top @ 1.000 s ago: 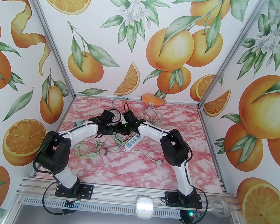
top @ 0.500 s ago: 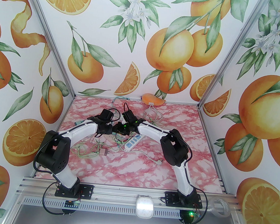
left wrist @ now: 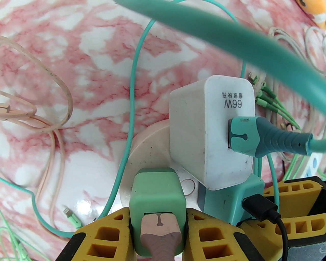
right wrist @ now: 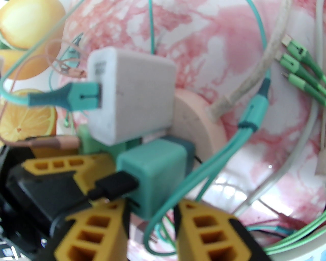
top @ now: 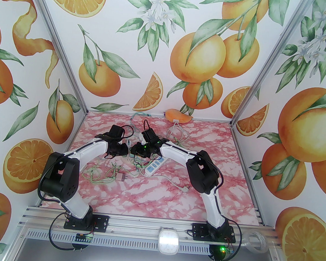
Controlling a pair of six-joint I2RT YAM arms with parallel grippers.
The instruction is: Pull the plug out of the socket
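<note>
A round cream socket (left wrist: 147, 150) carries three plugs. My left gripper (left wrist: 158, 216) is shut on the light green plug (left wrist: 158, 193), which has a pink cable in its back. Whether its prongs still sit in the socket is hidden. Beside it stand a white 66W plug (left wrist: 203, 132) with a teal cable and a teal plug (right wrist: 152, 173) with a black cable. My right gripper (right wrist: 150, 206) is shut on the teal plug. In the top view the left gripper (top: 122, 149) and the right gripper (top: 136, 150) meet at mid-table.
Loose cables lie all around: green ones (top: 100, 175) with a pink charger (top: 121, 177) near left, a white power strip (top: 154, 165) under the right arm, a white coil (top: 176, 136) and an orange toy (top: 178, 116) at the back.
My left arm has swung to the left, away from the right gripper, with the light green plug still in its fingers. The right arm has held its place.
</note>
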